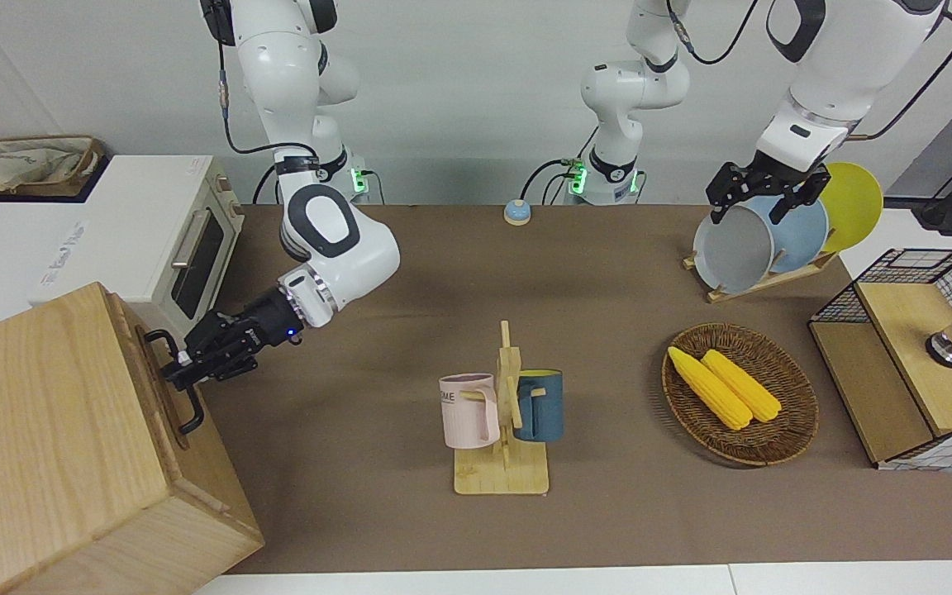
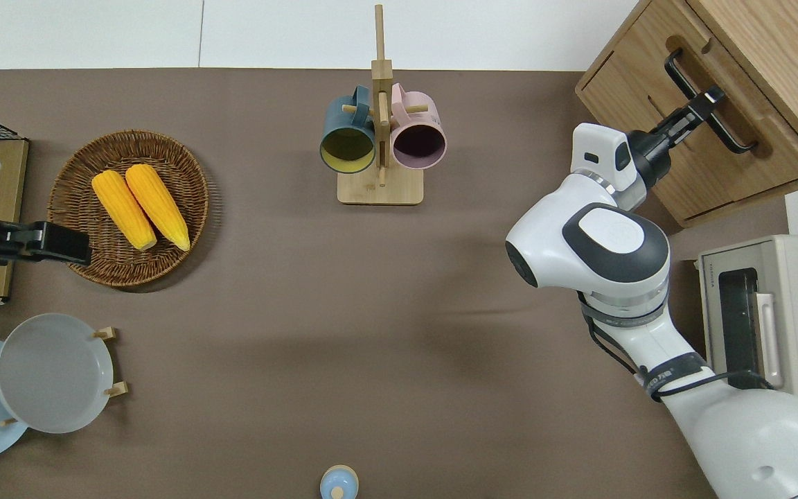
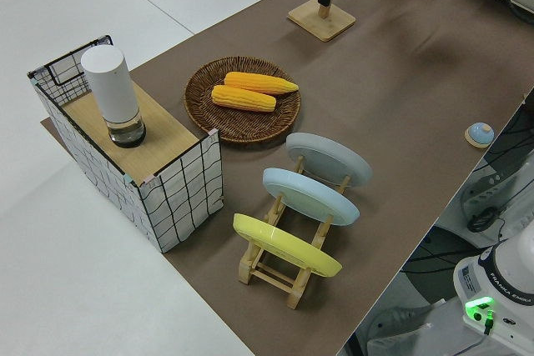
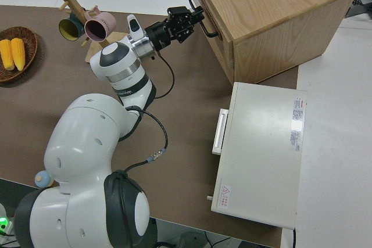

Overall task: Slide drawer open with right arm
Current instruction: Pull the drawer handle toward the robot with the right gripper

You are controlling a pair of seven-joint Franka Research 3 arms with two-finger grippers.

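1. Where the brown table [image 1: 410, 273] meets the right arm's end, the pale wooden cabinet [image 1: 46, 446] stands as the biggest thing in view, farther from the robots than the white toaster oven [image 1: 154, 240] that sits just beside it.
2. Set into the cabinet's front, the drawer [image 2: 707, 132] shows only a narrow gap around its edges; its face looks about level with the cabinet front.
3. Reaching across the table, the right arm [image 2: 600, 242] points its wrist, lit by a small blue light, straight at the drawer front.
4. The left arm [image 1: 806, 91] is parked.
5. At the drawer's face, the right gripper [image 2: 707, 100] has its fingers drawn close on either side of the black loop handle [image 2: 707, 104], still closing on the bar near its middle; the front and overhead views both show the bar passing between the fingertips.
6. Well apart from the cabinet, near the table's middle, a wooden mug stand [image 1: 505, 438] carries a pink mug [image 1: 469, 411] and a dark blue mug [image 1: 540, 405].
7. Toward the left arm's end lie a woven basket [image 1: 773, 438] with two corn cobs [image 1: 724, 387], a plate rack [image 1: 761, 277] and a wire-mesh box [image 1: 906, 355].
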